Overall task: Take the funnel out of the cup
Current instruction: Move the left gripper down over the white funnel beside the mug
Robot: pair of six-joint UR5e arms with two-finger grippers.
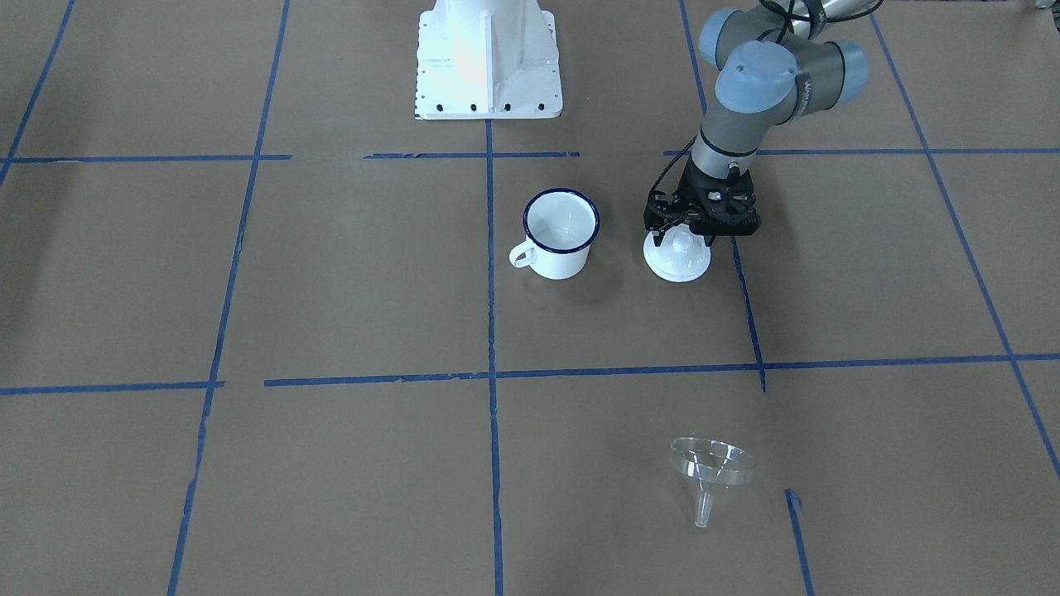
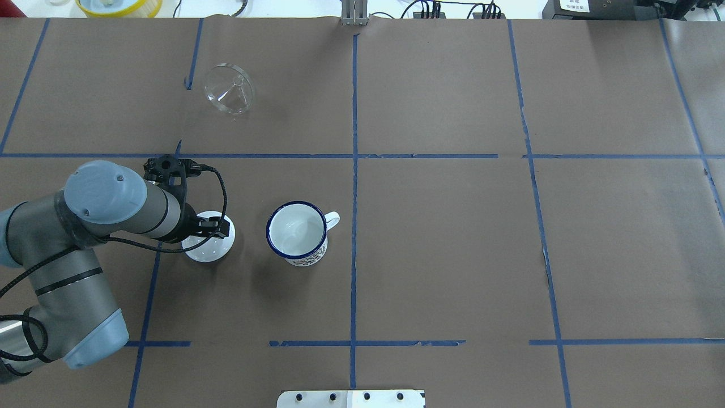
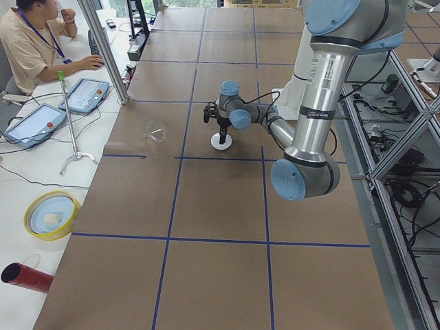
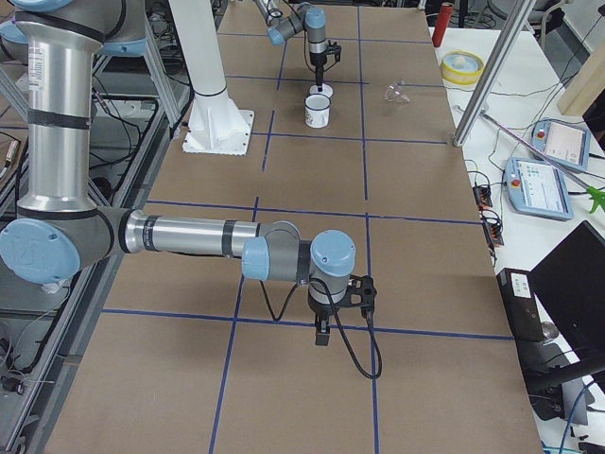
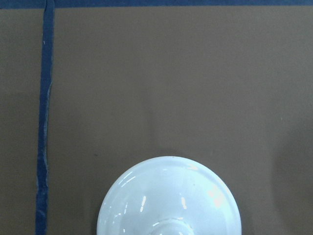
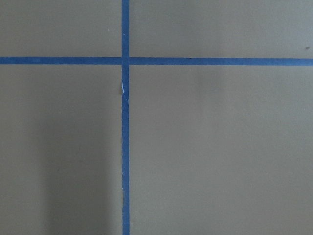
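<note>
The clear funnel (image 1: 712, 468) lies on its side on the brown table, well away from the cup; it also shows in the overhead view (image 2: 228, 89). The white mug with a blue rim (image 1: 561, 236) stands upright and empty near the table's middle (image 2: 297, 233). My left gripper (image 1: 683, 240) hangs low over a white domed lid (image 1: 677, 263) beside the mug, its jaws apart on either side of the knob. The lid fills the bottom of the left wrist view (image 5: 168, 196). My right gripper (image 4: 322, 338) points down over bare table far from the mug; it is open.
Blue tape lines (image 2: 354, 170) cross the brown paper. The robot's white base (image 1: 489, 62) stands behind the mug. A yellow bowl (image 3: 49, 214) and tablets lie on a side table, where a person sits.
</note>
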